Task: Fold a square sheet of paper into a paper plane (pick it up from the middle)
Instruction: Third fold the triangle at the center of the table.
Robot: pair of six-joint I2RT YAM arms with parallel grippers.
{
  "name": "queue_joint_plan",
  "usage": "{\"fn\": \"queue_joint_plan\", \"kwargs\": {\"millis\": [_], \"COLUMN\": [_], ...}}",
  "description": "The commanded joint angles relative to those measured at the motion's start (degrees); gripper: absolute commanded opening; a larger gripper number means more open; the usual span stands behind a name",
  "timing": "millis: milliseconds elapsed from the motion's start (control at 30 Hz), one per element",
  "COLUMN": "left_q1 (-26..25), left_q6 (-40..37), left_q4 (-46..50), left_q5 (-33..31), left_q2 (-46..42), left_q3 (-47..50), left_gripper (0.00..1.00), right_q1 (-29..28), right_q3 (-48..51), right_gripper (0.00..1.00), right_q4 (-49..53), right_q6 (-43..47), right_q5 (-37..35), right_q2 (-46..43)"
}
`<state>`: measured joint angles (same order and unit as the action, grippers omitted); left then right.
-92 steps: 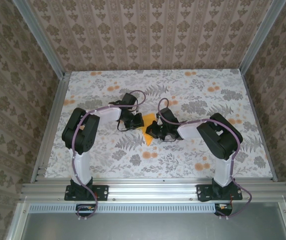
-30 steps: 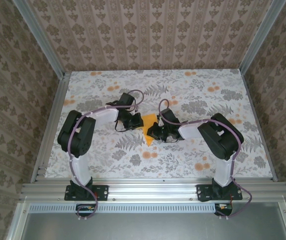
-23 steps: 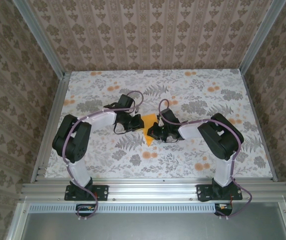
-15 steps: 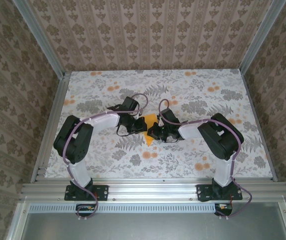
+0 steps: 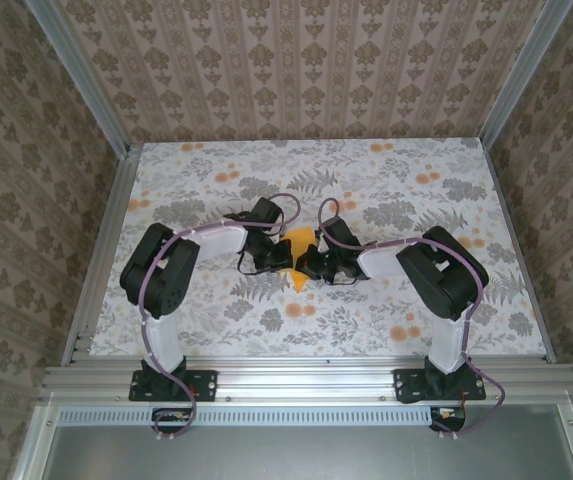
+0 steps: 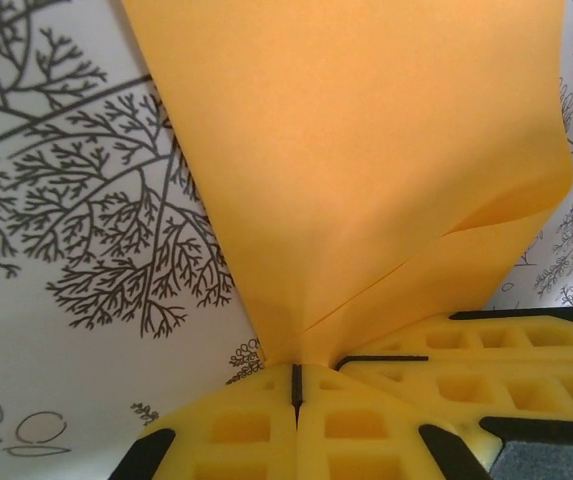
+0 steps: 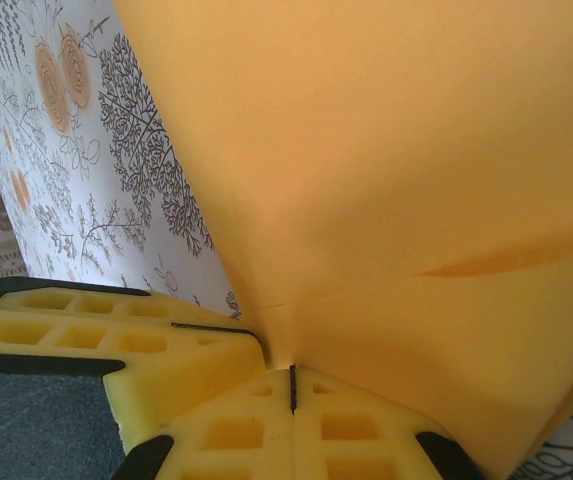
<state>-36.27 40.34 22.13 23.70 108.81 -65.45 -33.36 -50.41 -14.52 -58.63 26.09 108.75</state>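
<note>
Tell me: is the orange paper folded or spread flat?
Folded: the orange paper shows a crease with one layer overlapping another.

Table cover (image 5: 216, 300): white, floral print, lying flat. Black fern print (image 6: 76, 230) sits left of and beyond the left gripper fingers (image 6: 256, 400). Orange printed flowers (image 7: 61, 75) lie far left, beyond the right gripper fingers (image 7: 256, 400). Patterned walls (image 5: 306, 70) on three sides; aluminium frame (image 5: 306, 380) along the near edge

On the floral bench (image 5: 196, 170), the left hand (image 5: 284, 258) and right hand (image 5: 306, 266) meet mid-bench at the orange paper (image 5: 302, 240), both touching it.
</note>
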Motion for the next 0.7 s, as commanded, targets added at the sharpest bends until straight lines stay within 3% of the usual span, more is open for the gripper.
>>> {"fn": "queue_joint_plan", "kwargs": {"millis": [0, 367, 667], "left_q1": [-0.41, -1.32, -2.01], "left_q6": [0.71, 1.68, 2.56], "left_q4": [2.33, 5.75, 7.91], "left_q5": [-3.11, -5.28, -7.07], "left_q2": [1.47, 3.28, 4.29], "left_q3": [-1.19, -1.68, -1.79], "left_gripper": [0.04, 0.02, 0.00], "right_q1": [0.23, 0.23, 0.16], "right_q3": [0.50, 0.94, 3.63], "right_gripper": [0.00, 0.02, 0.03], "right_q4": [5.35, 4.35, 4.42], "right_q6": [0.54, 2.55, 1.99], "right_q5": [-1.06, 5.37, 5.91], "right_q2": [1.24, -3.87, -5.69]}}
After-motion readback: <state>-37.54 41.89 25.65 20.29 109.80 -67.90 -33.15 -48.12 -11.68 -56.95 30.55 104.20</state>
